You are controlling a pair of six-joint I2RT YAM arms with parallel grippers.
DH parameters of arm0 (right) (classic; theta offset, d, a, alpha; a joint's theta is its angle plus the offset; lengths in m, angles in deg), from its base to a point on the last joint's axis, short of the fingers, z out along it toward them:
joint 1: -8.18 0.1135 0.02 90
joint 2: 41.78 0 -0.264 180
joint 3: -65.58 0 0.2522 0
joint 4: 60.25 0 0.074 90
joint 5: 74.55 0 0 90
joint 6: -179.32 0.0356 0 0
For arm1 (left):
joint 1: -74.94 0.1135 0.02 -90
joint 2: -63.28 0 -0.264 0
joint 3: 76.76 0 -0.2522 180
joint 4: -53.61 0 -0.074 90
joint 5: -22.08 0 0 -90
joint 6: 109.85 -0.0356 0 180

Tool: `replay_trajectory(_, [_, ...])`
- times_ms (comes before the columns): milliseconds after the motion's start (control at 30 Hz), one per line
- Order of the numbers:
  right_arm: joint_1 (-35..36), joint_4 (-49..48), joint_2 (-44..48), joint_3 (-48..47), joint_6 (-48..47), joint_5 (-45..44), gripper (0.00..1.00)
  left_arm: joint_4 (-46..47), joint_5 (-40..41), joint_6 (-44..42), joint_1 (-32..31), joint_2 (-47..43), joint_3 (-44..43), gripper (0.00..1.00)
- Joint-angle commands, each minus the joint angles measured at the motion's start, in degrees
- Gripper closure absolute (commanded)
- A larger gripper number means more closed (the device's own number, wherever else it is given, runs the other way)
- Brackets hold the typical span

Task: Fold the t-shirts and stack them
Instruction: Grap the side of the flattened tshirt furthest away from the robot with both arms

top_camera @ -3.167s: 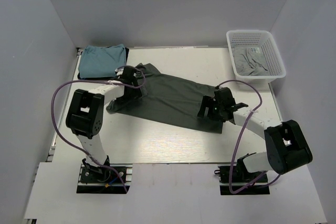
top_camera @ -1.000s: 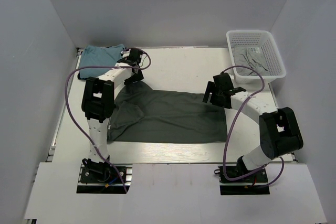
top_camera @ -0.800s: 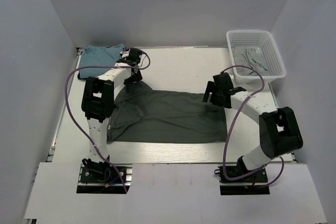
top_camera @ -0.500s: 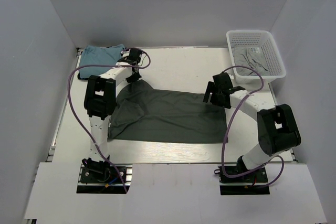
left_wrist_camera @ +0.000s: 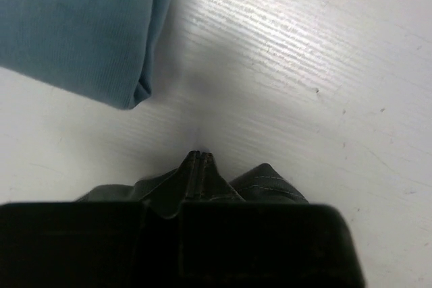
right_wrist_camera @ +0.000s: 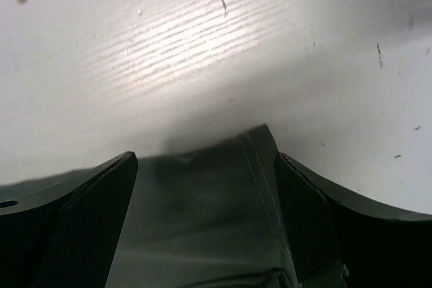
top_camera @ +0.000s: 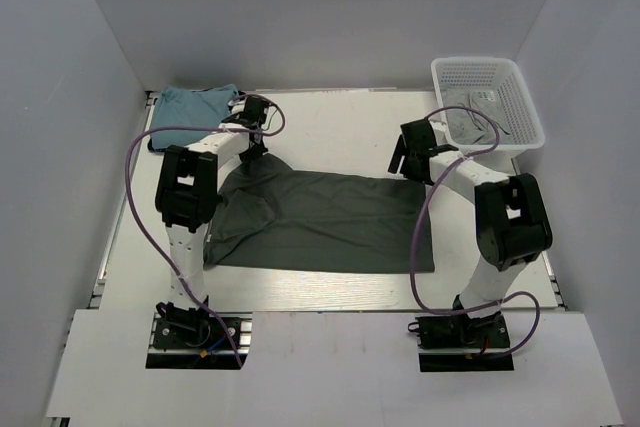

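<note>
A dark grey-green t-shirt (top_camera: pixel 320 222) lies spread flat across the middle of the table. My left gripper (top_camera: pixel 254 139) is at its far left corner, shut on a pinch of the dark fabric (left_wrist_camera: pixel 266 179) that bunches round the closed gripper tips (left_wrist_camera: pixel 200 160). My right gripper (top_camera: pixel 405 161) stands open over the far right corner, and the stitched hem of the shirt (right_wrist_camera: pixel 223 193) lies between its wide fingers (right_wrist_camera: pixel 101 187). A folded light teal-blue t-shirt (top_camera: pixel 195 112) (left_wrist_camera: pixel 74 25) rests at the far left, just beyond the left gripper.
A white mesh basket (top_camera: pixel 520 87) stands at the far right corner with pale grey shirts (top_camera: pixel 478 119) inside. Purple cables loop from both arms. White walls close in the table on three sides.
The left gripper has shut on the shirt's far left corner. The right gripper has moved a little farther back, along the shirt's far right corner, still open.
</note>
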Motion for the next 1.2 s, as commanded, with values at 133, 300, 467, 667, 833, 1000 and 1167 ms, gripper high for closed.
replay_trajectory(133, [-1.9,-0.8,-3.2,-2.0,2.7,-5.4,0.17,1.3,0.6,-0.1,0.4,-6.8,2.7,1.0])
replay_trajectory(300, [-3.8,-0.5,-5.8,-2.2,2.6,-2.9,0.25,2.5,0.6,-0.1,0.4,-8.7,4.3,1.0])
replay_trajectory(467, [-4.3,-1.4,-7.4,-1.7,2.5,0.2,0.28,2.5,0.6,-0.1,0.4,-9.2,4.3,1.0])
replay_trajectory(667, [-4.5,-2.3,-6.9,-1.9,1.4,1.6,0.94,3.1,0.6,-0.1,0.4,-10.6,5.9,1.0])
replay_trajectory(833, [-4.2,-2.9,-4.2,-1.5,0.4,1.6,1.0,3.1,1.8,-0.1,0.4,-14.9,8.7,1.0])
replay_trajectory(1000, [-4.0,-5.2,1.8,2.2,-0.6,1.5,1.0,1.5,4.2,1.0,-0.7,-21.1,12.0,1.0])
replay_trajectory(1167, [-4.1,-6.2,7.0,5.5,-1.1,4.5,1.0,2.3,3.7,3.1,-0.7,-28.2,20.5,1.0])
